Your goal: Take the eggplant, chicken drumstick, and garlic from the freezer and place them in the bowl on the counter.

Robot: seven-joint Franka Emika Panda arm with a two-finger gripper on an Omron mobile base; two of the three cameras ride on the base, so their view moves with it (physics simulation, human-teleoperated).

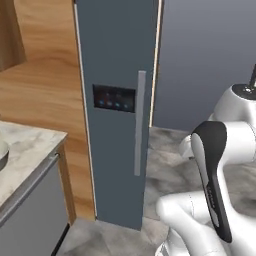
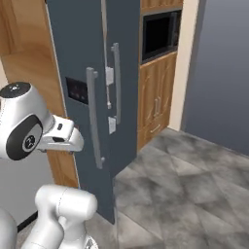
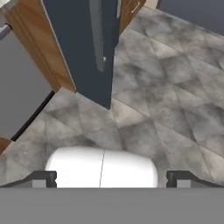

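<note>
- Left base view: The freezer (image 1: 117, 100) stands tall and dark blue in the middle, and its door is open. A long grey bar handle (image 1: 140, 122) runs down its front, next to a small dark panel (image 1: 114, 97) with blue lights. The pale stone worktop (image 1: 27, 147) sits at the lower left, with a bit of the bowl (image 1: 2, 154) at the very edge. The white arm (image 1: 215, 180) is folded up at the lower right, well apart from the freezer.
- Right base view: The freezer (image 2: 92, 73) shows two grey handles (image 2: 93, 116) side by side. The arm's round white joint (image 2: 22, 121) sits at the left, with a link pointing toward the freezer. A black oven (image 2: 160, 31) sits in the wooden wall (image 2: 155, 97) behind.
- Hand view: The hand looks down at the grey tiled floor (image 3: 175, 96). The gripper (image 3: 112, 178) has its jaws wide apart and holds nothing. The bottom of the freezer (image 3: 87, 43) is at the top.
</note>
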